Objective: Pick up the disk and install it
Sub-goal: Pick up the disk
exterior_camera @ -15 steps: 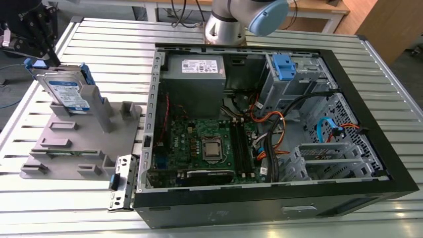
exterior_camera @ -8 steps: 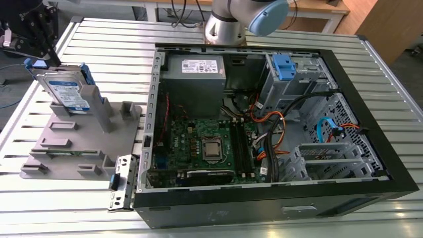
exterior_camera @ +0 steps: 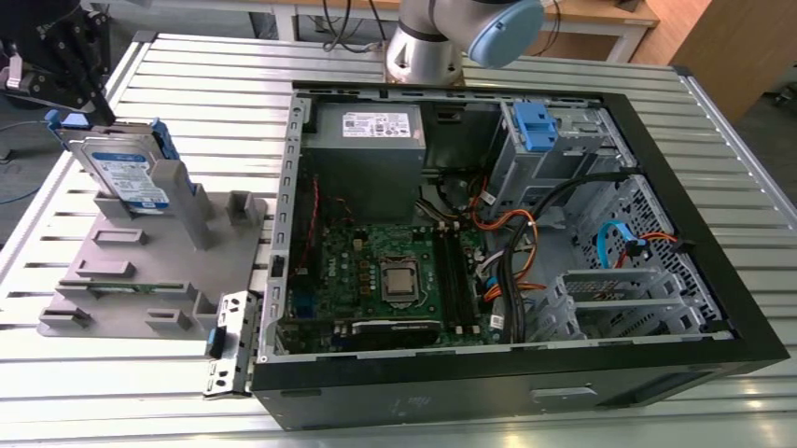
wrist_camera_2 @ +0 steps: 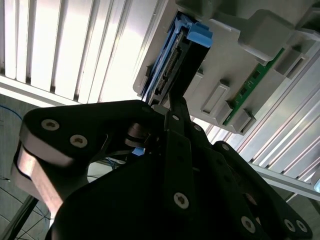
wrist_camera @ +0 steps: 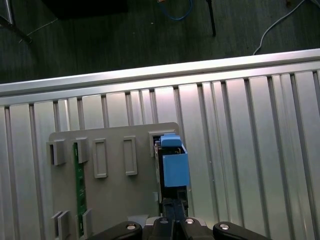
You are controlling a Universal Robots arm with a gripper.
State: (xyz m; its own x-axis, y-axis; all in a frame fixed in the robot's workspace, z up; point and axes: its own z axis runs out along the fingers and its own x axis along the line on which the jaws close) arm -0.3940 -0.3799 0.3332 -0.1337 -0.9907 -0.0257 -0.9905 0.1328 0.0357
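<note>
The disk [exterior_camera: 125,173] is found standing on its edge in a slot of the grey plastic holder [exterior_camera: 137,271], on the slatted metal table [exterior_camera: 697,103], at the exterior view's left of the open computer case [exterior_camera: 498,369]. It is judged to be stiff, rather heavy for its size and sensitive to shock. The metal faces are probably slippery, so the blue bracket [wrist_camera: 175,170] and its end tab are considered the better place for holding. The gripper [wrist_camera: 175,210] is held above the disk's upper end and appears to point down. Its fingers are seen closed together with the tips at the disk's end. Whether anything is pinched cannot be told.
</note>
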